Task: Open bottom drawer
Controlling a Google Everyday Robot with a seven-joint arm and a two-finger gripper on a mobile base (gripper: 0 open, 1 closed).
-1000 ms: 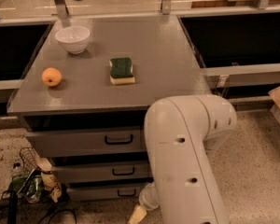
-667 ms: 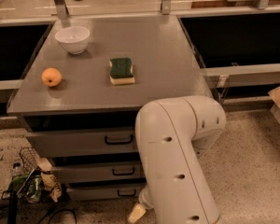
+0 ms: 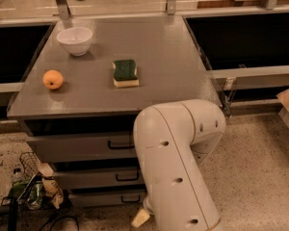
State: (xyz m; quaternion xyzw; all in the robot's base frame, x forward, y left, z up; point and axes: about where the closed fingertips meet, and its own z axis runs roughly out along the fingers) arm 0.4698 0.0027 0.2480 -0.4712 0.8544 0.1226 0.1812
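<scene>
Grey and lowest of three stacked fronts, the bottom drawer (image 3: 98, 198) sits at about 7 o'clock in the view, under the table (image 3: 168, 66). It looks pushed in, and its small black handle (image 3: 130, 199) shows just left of the robot's arm (image 3: 176, 167). Above it are the middle drawer (image 3: 91, 178) and the top drawer (image 3: 72, 148), each with a black pull.

The bulky cream arm fills the 6 o'clock area and covers the right part of all three fronts. Only a pale tip of the gripper (image 3: 139, 218) peeks out at the arm's lower left, just below and right of the bottom drawer's handle. Whether it is spread or closed cannot be told.

On the table, a white bowl (image 3: 74, 40) stands at 10 o'clock, an orange (image 3: 53, 79) at 9 o'clock, and a green-and-yellow sponge (image 3: 124, 73) near the middle, all well apart. Floor clutter (image 3: 33, 189) lies at 8 o'clock.
</scene>
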